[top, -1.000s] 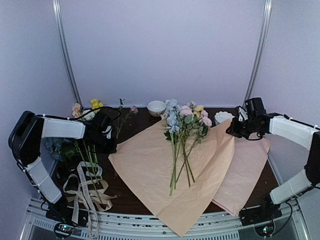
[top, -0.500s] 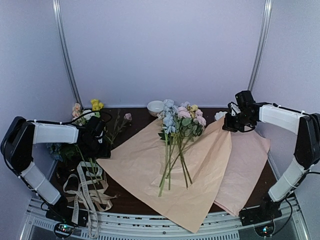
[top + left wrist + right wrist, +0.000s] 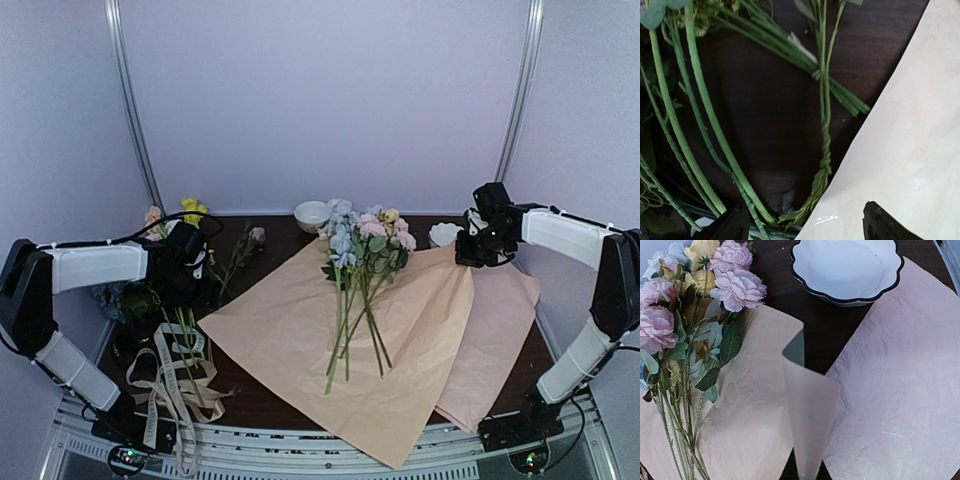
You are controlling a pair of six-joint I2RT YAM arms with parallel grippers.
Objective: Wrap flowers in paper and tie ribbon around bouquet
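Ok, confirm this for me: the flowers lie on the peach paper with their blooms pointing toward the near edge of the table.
Not right. The top external view shows the flowers lying on the peach paper, but their blooms point toward the back wall, with the stem ends toward the near side.

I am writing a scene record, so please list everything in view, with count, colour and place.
paper: one, peach face up, grey-green underside, centre, right corner lifted
flowers: one bunch, pink, yellow, pale blue, on the paper
loose flowers: several, yellow and pink, far left
pink sheet: one, pink, right, partly under the paper
ribbons: a tangle, cream and tan, front left
plain bowl: one, white, back centre
scalloped bowl: one, white with dark rim, back right
table: one, dark brown
left gripper: one, open, above the loose stems
right gripper: one, shut on the paper's lifted corner
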